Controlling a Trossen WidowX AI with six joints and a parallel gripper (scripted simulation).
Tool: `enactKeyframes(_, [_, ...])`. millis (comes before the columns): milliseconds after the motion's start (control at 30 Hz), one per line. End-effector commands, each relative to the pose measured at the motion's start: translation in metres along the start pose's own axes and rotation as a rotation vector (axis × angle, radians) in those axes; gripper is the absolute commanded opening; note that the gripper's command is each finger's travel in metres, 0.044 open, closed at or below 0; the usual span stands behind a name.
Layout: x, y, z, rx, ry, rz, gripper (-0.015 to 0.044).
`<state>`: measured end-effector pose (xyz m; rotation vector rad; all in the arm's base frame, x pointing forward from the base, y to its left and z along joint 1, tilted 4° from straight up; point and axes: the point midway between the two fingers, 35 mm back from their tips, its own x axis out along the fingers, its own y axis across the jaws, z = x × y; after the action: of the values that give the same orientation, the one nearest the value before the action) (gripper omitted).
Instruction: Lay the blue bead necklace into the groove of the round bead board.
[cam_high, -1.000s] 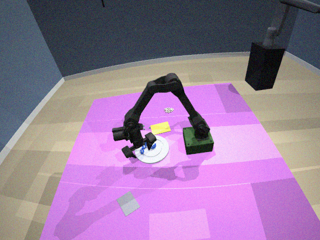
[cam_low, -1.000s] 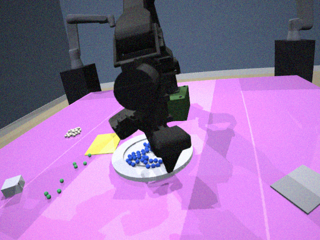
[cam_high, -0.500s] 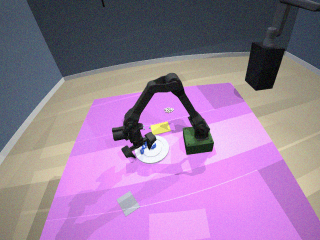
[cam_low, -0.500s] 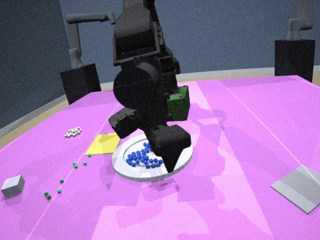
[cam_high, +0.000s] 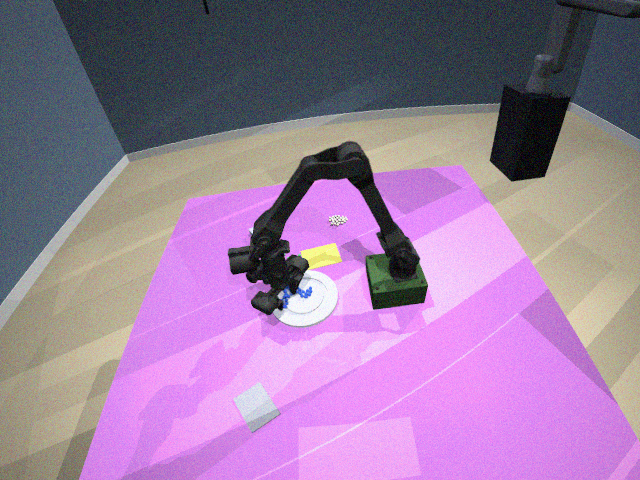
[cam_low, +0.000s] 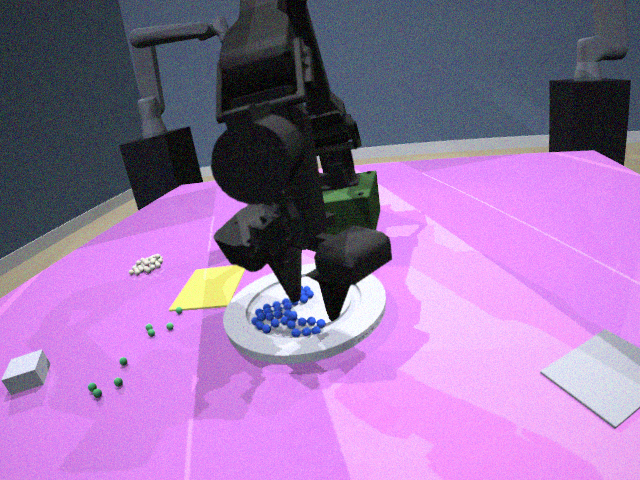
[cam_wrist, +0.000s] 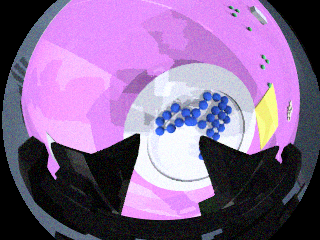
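The blue bead necklace (cam_high: 301, 293) (cam_low: 284, 314) (cam_wrist: 196, 115) lies bunched in a heap on the round white bead board (cam_high: 325, 302) (cam_low: 368, 304) (cam_wrist: 160, 160), on its left half, partly over the groove. My gripper (cam_high: 283, 297) (cam_low: 313, 304) (cam_wrist: 171, 139) is open and hangs just above the board, fingertips pointing down. One fingertip stands at the heap's far edge, the other beside it. Nothing is between the fingers.
A yellow sheet (cam_high: 321, 255) (cam_low: 209, 287) lies next to the board. A cluster of white beads (cam_high: 338, 220) (cam_low: 146, 264), loose green beads (cam_low: 118, 382), a small grey block (cam_low: 24, 370) and a grey tile (cam_high: 256, 406) (cam_low: 594, 376) lie on the pink mat. The arm's green base (cam_high: 395, 287) stands right of the board.
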<state>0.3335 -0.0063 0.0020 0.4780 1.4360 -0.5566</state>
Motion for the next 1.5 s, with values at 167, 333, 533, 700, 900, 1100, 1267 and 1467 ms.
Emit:
enactKeyframes(167, [-0.016,-0.046,-0.013,-1.001,0.007,-0.004,0.012])
enactKeyframes(333, [-0.02,-0.06,-0.018,-1.244,0.008,-0.004,0.012])
enactKeyframes(533, [-0.023,-0.07,-0.022,-1.531,0.01,-0.004,0.012])
enactKeyframes(700, [-0.024,-0.077,-0.026,-1.758,0.012,-0.003,0.012])
enactKeyframes(900, [-0.024,-0.078,-0.026,-1.775,0.012,-0.003,0.012])
enactKeyframes(1100, [-0.024,-0.078,-0.026,-1.775,0.012,-0.003,0.012])
enactKeyframes(1267, [-0.024,-0.078,-0.026,-1.775,0.012,-0.003,0.012])
enactKeyframes(1467, [-0.013,-0.078,-0.026,-1.775,0.012,-0.003,0.012])
